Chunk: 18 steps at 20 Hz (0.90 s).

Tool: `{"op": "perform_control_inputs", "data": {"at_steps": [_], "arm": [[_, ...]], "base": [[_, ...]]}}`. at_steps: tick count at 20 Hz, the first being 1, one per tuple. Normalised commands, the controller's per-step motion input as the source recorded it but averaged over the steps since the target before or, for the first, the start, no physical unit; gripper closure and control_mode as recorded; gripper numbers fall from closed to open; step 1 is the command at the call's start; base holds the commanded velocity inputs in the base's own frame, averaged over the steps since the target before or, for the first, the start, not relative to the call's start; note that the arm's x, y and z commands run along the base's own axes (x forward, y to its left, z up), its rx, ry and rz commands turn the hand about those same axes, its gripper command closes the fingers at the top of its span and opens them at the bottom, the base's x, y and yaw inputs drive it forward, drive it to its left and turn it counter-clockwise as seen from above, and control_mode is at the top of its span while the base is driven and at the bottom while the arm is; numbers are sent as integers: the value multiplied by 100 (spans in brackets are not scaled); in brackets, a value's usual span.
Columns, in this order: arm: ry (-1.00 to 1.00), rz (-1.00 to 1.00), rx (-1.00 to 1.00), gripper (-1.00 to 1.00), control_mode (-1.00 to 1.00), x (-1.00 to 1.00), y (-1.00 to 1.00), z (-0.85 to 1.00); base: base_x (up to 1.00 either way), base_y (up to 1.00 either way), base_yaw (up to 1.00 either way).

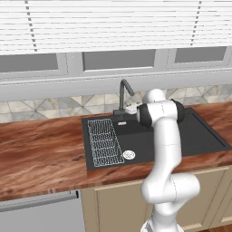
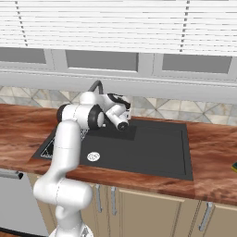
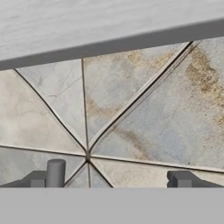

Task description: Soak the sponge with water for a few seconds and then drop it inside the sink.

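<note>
Hand view: gripper [image 3: 117, 178] spread wide, empty, faced backsplash tiles [image 3: 131, 109]. Sponge [image 2: 234, 166] lay on counter [image 2: 208, 157], right of sink [image 2: 152, 148]. Likely light, soft, squashy; pinch across narrow sides.

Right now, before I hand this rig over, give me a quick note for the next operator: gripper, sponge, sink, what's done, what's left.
Gripper: open and empty, up by the faucet, facing the backsplash tiles.
Sponge: probably the small yellowish thing on the counter right of the sink, cut off by the picture's edge.
Water: the faucet looks off.
Done: nothing yet.
Left: fetch the sponge, run water, soak it, drop it in the sink.
</note>
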Motion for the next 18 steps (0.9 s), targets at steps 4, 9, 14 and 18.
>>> {"op": "perform_control_inputs", "data": {"at_steps": [4,9,14,18], "arm": [[0,0,2,-100,-100,0,-43,-37],[0,0,4,-100,-100,0,-40,-42],[0,0,6,-100,-100,0,-41,-50],[0,0,6,-100,-100,0,-40,-52]], "base": [[0,0,0],[0,0,0],[0,0,0],[0,0,0]]}}
